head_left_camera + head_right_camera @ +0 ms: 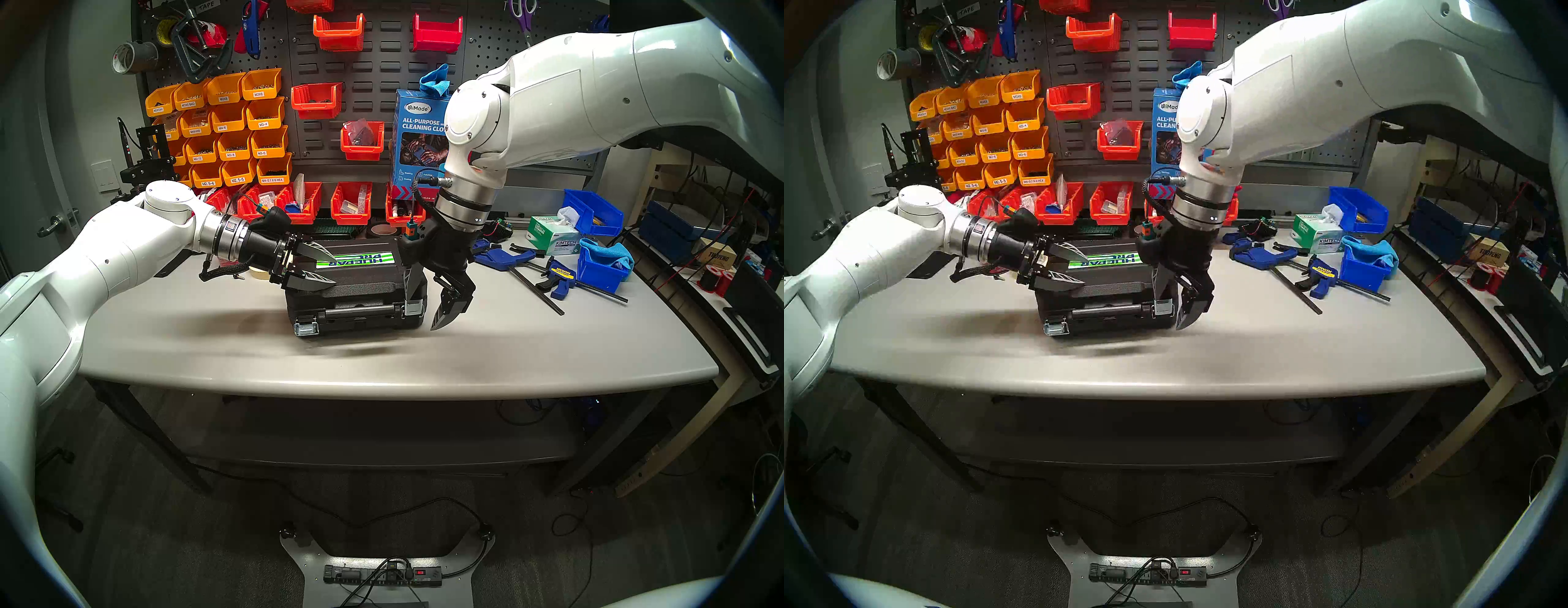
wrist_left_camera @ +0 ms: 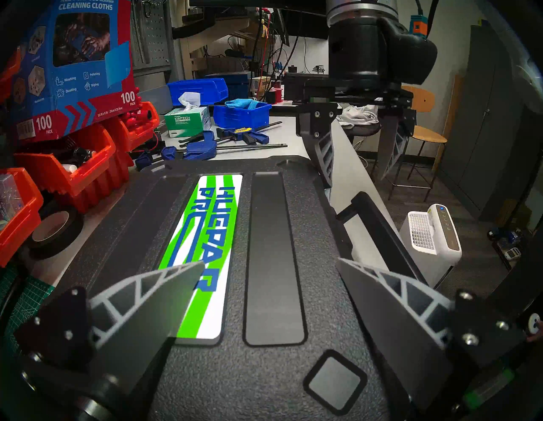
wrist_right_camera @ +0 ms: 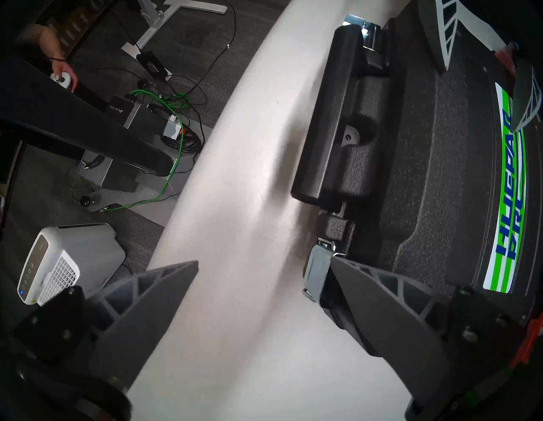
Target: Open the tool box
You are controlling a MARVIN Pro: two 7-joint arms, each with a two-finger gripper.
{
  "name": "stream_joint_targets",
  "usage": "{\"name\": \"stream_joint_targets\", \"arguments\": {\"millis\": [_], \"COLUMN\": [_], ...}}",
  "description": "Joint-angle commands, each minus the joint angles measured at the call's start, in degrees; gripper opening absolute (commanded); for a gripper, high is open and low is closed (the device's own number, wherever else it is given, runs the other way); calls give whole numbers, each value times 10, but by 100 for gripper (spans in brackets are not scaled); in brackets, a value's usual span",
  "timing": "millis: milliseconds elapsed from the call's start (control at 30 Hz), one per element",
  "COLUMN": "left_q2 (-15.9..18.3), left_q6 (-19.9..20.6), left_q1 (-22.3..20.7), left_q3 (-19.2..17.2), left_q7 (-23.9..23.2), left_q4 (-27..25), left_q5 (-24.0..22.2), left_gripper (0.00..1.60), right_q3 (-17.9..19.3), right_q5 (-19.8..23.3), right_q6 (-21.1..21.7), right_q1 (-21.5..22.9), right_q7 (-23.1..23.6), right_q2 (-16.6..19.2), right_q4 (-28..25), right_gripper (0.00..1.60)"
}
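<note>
The black textured plastic tool box (image 1: 360, 284) sits mid-desk, lid closed. Left gripper (image 1: 316, 265) spread above lid; right gripper (image 3: 264, 294) spread, one finger at the silver latch (image 3: 316, 272). Risk: finger slipping off, shoving the box toward the front edge.

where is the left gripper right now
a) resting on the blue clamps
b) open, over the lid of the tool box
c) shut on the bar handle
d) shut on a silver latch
b: the left gripper has its fingers spread apart above the tool box lid, holding nothing.
</note>
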Motion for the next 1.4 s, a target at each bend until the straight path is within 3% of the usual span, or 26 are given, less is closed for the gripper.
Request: {"name": "stream_joint_targets", "arguments": {"millis": [0, 400, 767, 1067, 1367], "left_q2": [-2, -2, -2, -2, -2], "left_q6": [0, 0, 0, 0, 1], "left_q1": [1, 2, 3, 3, 4], "left_q3": [0, -2, -4, -5, -6], "left_q7": [-1, -1, -2, -2, -2], "left_q4": [-2, -2, -2, -1, -2], "left_q5": [-1, 1, 2, 3, 4], "left_gripper": [160, 160, 160, 160, 160], "right_q3": [-11, -12, -19, -18, -4], "right_q5": [5, 20, 11, -8, -8], "right_q6": [22, 28, 12, -13, -35], "right_q1": [-47, -85, -59, -14, -29], "right_q7": [-7, -5, 6, 25, 47], "right_q2": [-23, -38, -33, -32, -43], "right_q4": [4, 23, 38, 99, 161], "right_gripper": [160, 160, 160, 160, 160]}}
